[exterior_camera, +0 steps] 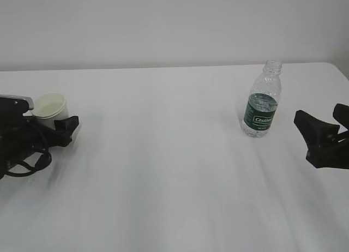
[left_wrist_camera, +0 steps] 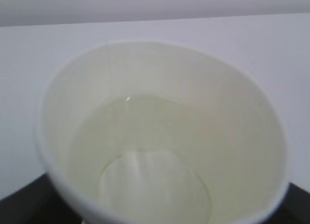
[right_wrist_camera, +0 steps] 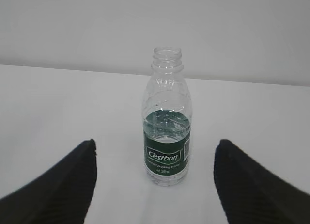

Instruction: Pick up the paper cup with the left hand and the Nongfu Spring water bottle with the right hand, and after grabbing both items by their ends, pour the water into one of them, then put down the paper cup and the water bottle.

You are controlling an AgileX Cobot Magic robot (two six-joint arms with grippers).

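Note:
The paper cup (exterior_camera: 50, 107) stands upright on the white table (exterior_camera: 163, 154) at the far left. My left gripper (exterior_camera: 54, 120) is around its lower part. In the left wrist view the cup (left_wrist_camera: 160, 88) fills the frame and holds clear water (left_wrist_camera: 145, 136). The black fingers (left_wrist_camera: 19, 204) show in the bottom corners, outside the rim on both sides, so the jaws stand open. The capless water bottle (exterior_camera: 262, 99), with its green label, stands upright at the right and is partly filled. My right gripper (exterior_camera: 319, 114) is open, right of the bottle and apart from it. In the right wrist view the bottle (right_wrist_camera: 167, 122) stands beyond the spread fingers (right_wrist_camera: 72, 180).
A pale wall (exterior_camera: 174, 23) runs behind the table's far edge. The table's right edge (exterior_camera: 341, 72) lies well past the bottle. Black cables (exterior_camera: 27, 159) loop under the left arm.

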